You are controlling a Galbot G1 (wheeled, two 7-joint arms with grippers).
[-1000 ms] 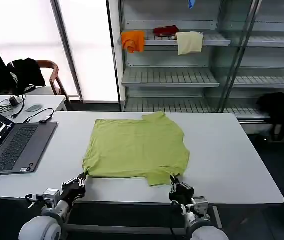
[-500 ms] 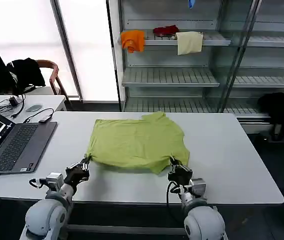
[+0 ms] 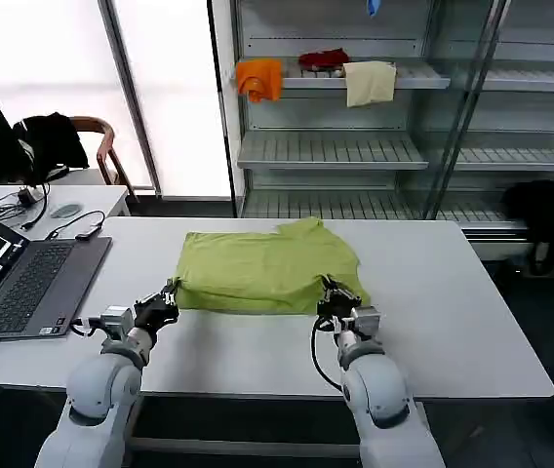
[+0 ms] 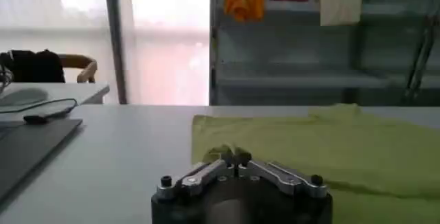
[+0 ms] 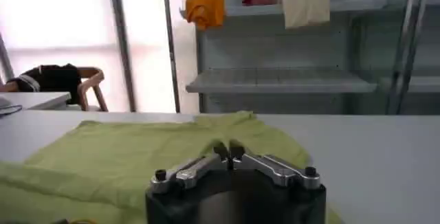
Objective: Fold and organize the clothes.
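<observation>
While the lime yellow-green T-shirt (image 3: 262, 269) lay on the white table (image 3: 453, 322), its near edge was pinched at two corners: the left gripper (image 3: 167, 300) was closed on the left one, the right gripper (image 3: 328, 295) on the right. Both held edges were raised and drawn back over the cloth. From the left wrist, a bunch of fabric (image 4: 218, 152) was seen clamped between the meeting fingertips; from the right wrist, the doubled hem (image 5: 41, 177) was shown. Thin, soft, lightly wrinkled fabric was seen
</observation>
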